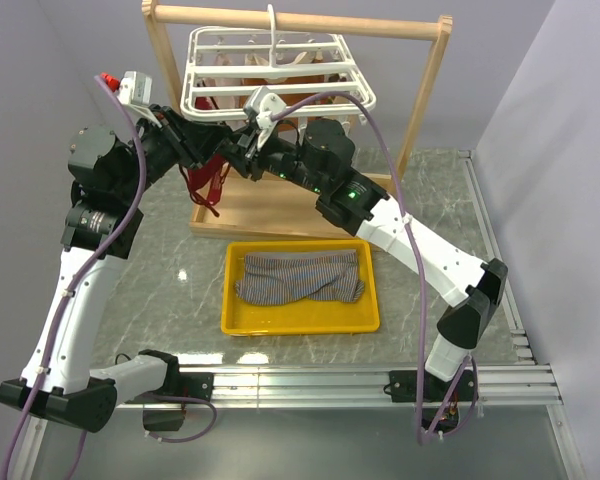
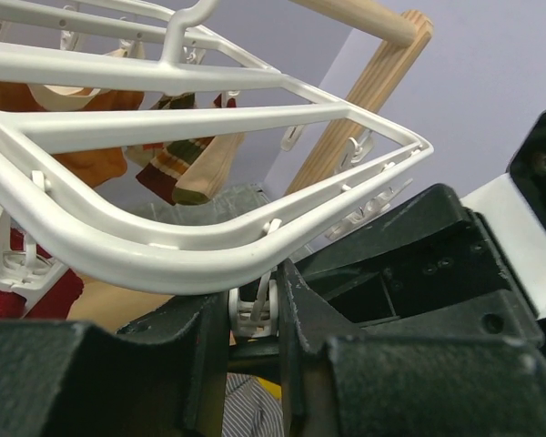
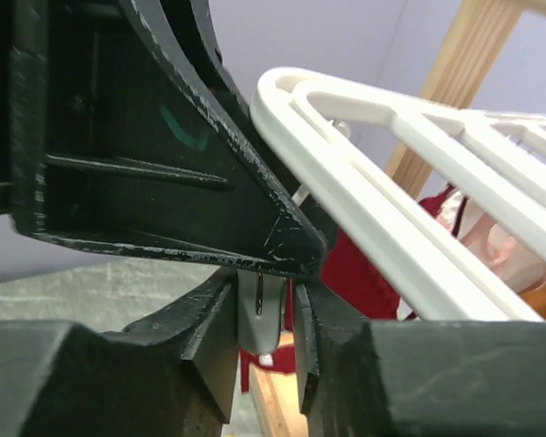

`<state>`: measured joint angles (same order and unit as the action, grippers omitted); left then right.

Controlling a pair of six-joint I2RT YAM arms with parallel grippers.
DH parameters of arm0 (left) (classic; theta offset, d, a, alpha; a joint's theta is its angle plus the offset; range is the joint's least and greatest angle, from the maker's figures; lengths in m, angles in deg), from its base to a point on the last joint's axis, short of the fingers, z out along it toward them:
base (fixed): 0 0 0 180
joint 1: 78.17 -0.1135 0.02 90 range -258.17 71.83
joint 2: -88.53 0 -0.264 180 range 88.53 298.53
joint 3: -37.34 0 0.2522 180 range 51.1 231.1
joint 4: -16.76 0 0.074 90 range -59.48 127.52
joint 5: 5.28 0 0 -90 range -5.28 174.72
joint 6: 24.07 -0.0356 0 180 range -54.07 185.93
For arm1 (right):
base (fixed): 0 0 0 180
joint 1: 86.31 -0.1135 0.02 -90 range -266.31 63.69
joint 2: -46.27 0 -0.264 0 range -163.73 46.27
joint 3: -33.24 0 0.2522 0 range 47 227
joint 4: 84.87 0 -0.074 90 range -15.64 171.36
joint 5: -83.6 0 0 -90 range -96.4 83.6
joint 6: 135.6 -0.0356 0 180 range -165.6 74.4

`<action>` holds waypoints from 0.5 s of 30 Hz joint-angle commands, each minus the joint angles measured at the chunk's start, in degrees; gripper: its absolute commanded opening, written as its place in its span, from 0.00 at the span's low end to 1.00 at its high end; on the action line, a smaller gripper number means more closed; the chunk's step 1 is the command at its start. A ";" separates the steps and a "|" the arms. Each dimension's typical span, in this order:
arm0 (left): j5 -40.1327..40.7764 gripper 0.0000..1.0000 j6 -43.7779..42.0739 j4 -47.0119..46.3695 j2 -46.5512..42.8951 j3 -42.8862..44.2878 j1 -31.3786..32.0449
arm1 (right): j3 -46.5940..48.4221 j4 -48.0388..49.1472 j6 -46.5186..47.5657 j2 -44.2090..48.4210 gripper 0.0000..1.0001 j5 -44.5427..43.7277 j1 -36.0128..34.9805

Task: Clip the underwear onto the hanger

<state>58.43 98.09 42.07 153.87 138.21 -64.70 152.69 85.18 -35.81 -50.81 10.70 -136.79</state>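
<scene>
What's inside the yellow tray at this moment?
Only the grey striped underwear shows, lying crumpled across the floor of the yellow tray, with bare yellow around it. The floor beneath the cloth is covered, so anything under it cannot be seen.

The underwear (image 1: 298,277) is grey with fine stripes, the tray (image 1: 300,320) yellow, the hanger (image 2: 164,250) and its clip (image 2: 253,309) white, the stand (image 1: 424,90) tan.
</scene>
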 commanded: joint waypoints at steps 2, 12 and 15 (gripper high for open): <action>-2.46 0.02 -0.43 -0.13 -1.01 0.95 0.24 | 3.82 -1.52 1.21 -1.10 0.26 -0.14 0.12; 2.81 0.28 -1.49 2.77 -3.11 1.22 -0.20 | 2.16 -0.56 0.15 -0.22 0.00 -1.46 0.12; 3.34 0.30 -1.05 3.21 -2.85 1.40 -0.29 | 2.07 -0.74 -0.02 -0.22 0.00 -2.16 0.12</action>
<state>60.66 98.05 44.74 152.86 138.21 -64.68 153.59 83.19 -35.05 -51.66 10.55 -137.11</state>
